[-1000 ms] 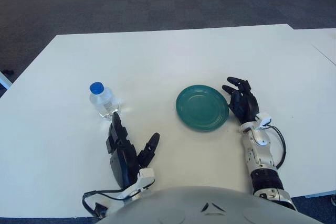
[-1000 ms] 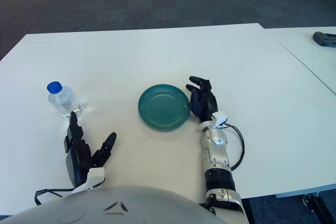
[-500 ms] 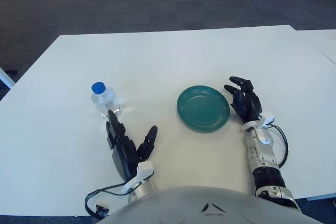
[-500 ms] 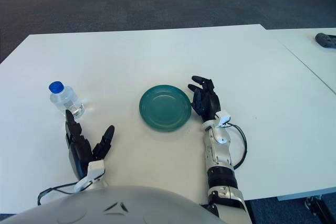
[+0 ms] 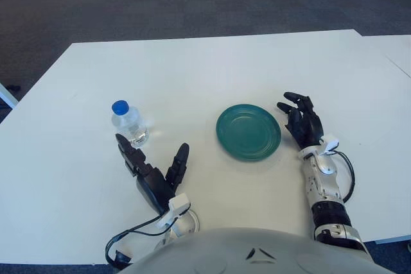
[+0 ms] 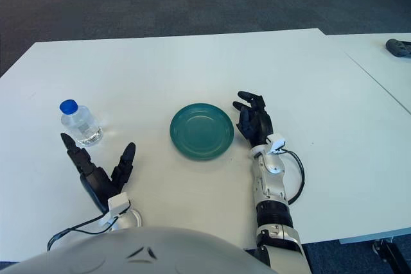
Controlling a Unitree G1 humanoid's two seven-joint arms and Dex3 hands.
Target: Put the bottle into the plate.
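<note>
A small clear plastic bottle with a blue screw cap (image 5: 129, 124) stands upright on the white table, its cap on. A round, shallow teal-green plate (image 5: 248, 132) lies flat and empty well apart to the bottle's right, nearer the table's middle.

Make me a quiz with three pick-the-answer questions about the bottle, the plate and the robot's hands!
1. Where is the bottle?
A. On the plate
B. On the table, left of the plate
C. In the right hand

2. What colour is the bottle's cap?
A. Blue
B. Red
C. Yellow

3. What is the left hand doing?
A. Gripping the bottle
B. Pressing on the plate
C. Open, holding nothing

Answers:
1. B: it stands on the white table, apart from the green plate.
2. A: the cap on top is blue.
3. C: its fingers are spread just near the bottle; the right hand shows right of the plate.
</note>
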